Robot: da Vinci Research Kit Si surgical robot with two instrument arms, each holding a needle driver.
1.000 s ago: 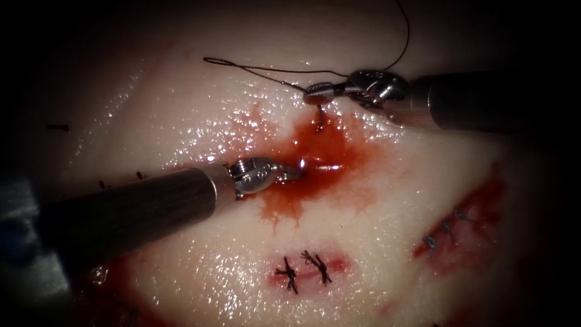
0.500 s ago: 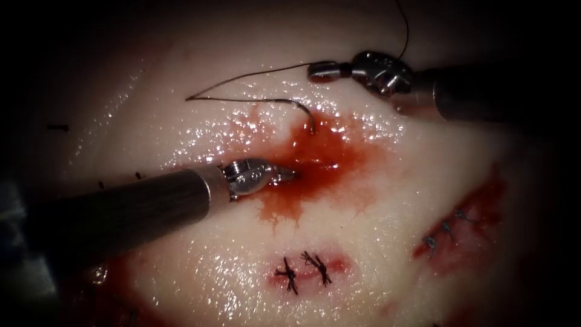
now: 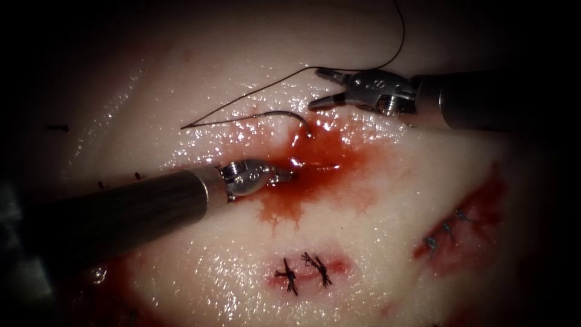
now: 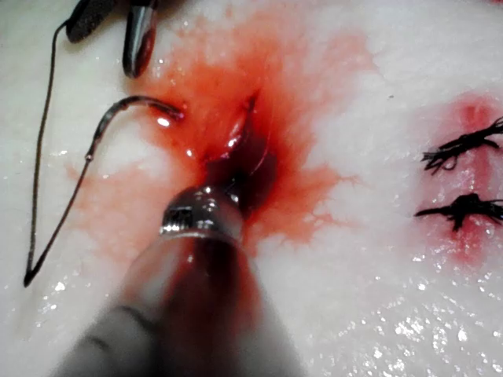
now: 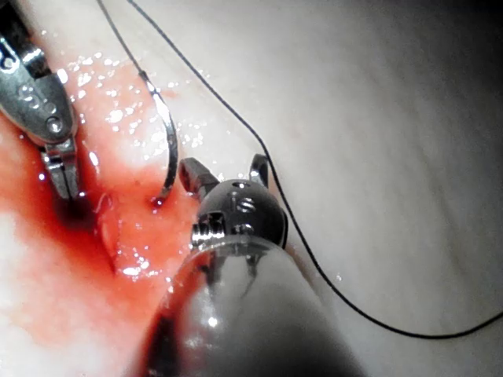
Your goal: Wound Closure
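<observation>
Dark surround at the edges, strong light glinting off wet surface

— Can you see the needle (image 3: 284,116) tip?
— No, it's sunk in the bloodied tissue beside the cut. The left tool (image 3: 284,176) tips are buried in the cut (image 4: 244,149) too.

Bright pool in the middle, dark all round

Light falls from above onto the wet tissue (image 3: 375,200), sparking small glints; the endoscope view's edges sink into black, and the left tool's shaft (image 4: 189,314) close to its wrist camera is soft and blurred.
</observation>
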